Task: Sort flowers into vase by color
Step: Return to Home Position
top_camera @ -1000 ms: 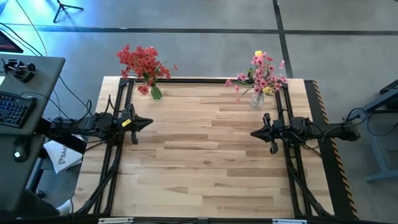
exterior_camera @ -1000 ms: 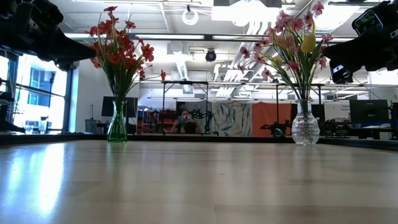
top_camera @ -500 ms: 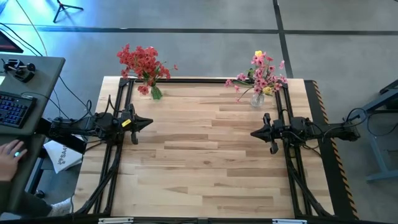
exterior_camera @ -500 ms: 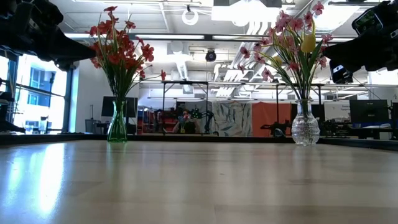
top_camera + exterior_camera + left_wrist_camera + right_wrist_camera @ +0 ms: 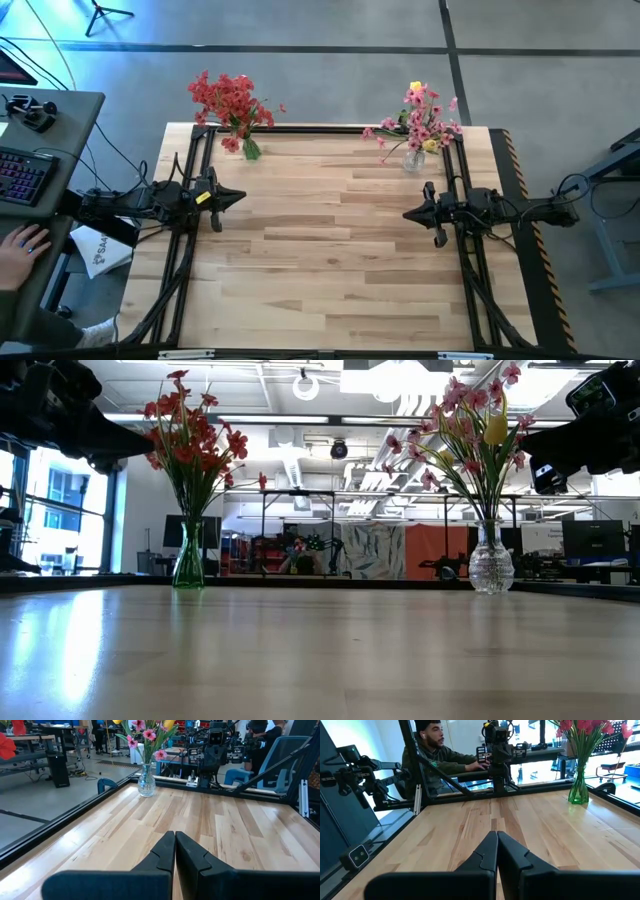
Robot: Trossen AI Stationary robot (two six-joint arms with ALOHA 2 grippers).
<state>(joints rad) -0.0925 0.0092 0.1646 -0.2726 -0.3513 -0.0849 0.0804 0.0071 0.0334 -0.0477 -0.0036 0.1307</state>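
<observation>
Red flowers (image 5: 228, 100) stand with their stems in a green glass vase (image 5: 188, 565) at the table's far left corner. Pink flowers with a few yellow ones (image 5: 422, 118) stand in a clear glass vase (image 5: 490, 567) at the far right corner. My left gripper (image 5: 241, 198) hovers shut over the table's left side, pointing right, with nothing between its fingers. My right gripper (image 5: 407, 213) hovers shut over the right side, pointing left, holding nothing. The wrist views show each pair of fingertips closed together, left (image 5: 174, 836) and right (image 5: 496, 835).
Bare wooden tabletop (image 5: 330, 250) lies between the two arms. A black frame rail (image 5: 330, 130) runs along the far edge. A person sits beyond the table's left side (image 5: 437, 750), with a hand (image 5: 22, 245) at a keyboard desk.
Both arms have kept still. The person's hand has come into sight beside the keyboard at the left of the table.
</observation>
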